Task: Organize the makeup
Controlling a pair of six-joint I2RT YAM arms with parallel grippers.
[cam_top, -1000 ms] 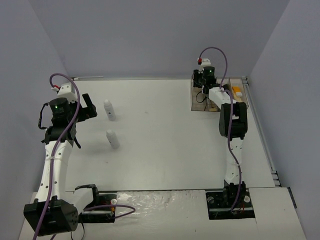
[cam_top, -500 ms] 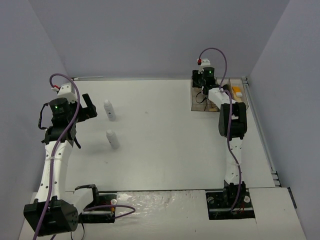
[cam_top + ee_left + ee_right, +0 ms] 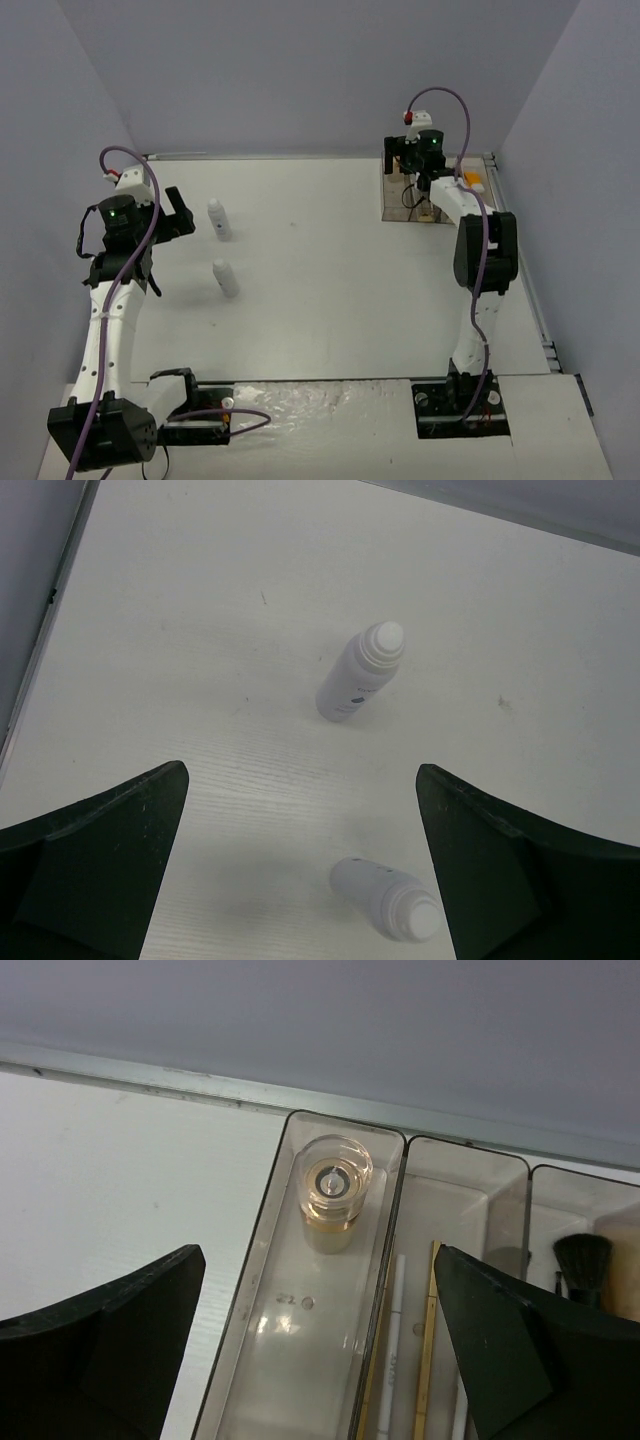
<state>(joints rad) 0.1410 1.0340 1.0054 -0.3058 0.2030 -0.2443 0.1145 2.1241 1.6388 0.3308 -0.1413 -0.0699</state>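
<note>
Two white bottles [image 3: 218, 220] [image 3: 226, 278] stand on the table at the left. In the left wrist view one bottle [image 3: 360, 672] is ahead and the other [image 3: 390, 900] is low between the fingers of my open left gripper [image 3: 300, 780] [image 3: 175, 215], untouched. A small glass bottle of tan liquid [image 3: 335, 1192] stands alone at the far end of the clear smoky box's [image 3: 232, 1332] leftmost compartment. My right gripper [image 3: 320, 1255] [image 3: 403, 170] hovers open above that compartment, holding nothing. Thin pencils [image 3: 425, 1340] lie in the neighbouring compartment, and a black brush [image 3: 583, 1260] is further right.
The box [image 3: 392, 205] sits at the table's back right corner, close to the back wall and the right-hand rail. An orange tube [image 3: 473, 182] lies at its right end. The wide middle of the table [image 3: 320, 260] separates the white bottles from the box.
My right gripper has opened wide, let go of the glass bottle in the box's left compartment and risen above it; its elbow swung right. The left arm has not moved.
</note>
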